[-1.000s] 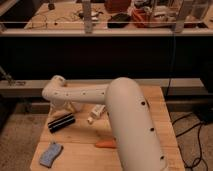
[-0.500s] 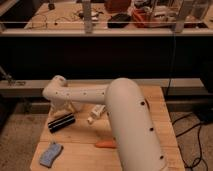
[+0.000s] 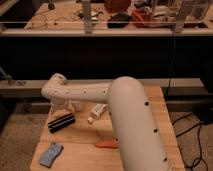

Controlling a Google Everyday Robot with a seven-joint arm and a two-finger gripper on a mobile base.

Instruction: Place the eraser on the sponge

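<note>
Gripper (image 3: 65, 107) of mine is hanging under the bent wrist over the left-back part of the wooden table (image 3: 156, 102), just behind the eraser as seen from this camera. It is standing wide open, but I cannot tell whether it is touching the eraser.

Going left to right:

- Sponge (image 3: 50, 154) is lying flat near the table's front-left corner, blue-grey and wavy-edged.
- Eraser (image 3: 61, 122) is lying farther back and a little to the right, black, its long side running slantwise. It is sitting well apart from the sponge, with only bare wood showing between the two.
- White bottle (image 3: 97, 111) is lying on its side just right of the eraser, slanting, its upper end tucking under my forearm.
- Orange carrot-shaped thing (image 3: 106, 144) is lying toward the front, its right end disappearing behind my arm (image 3: 134, 125).
- My arm is rising from the lower right, covering much of the table's right half and reaching left to the wrist.
- Black cables (image 3: 196, 131) are trailing on the floor at the far right.

Counting: one sponge, one eraser, one bottle, one orange thing.
</note>
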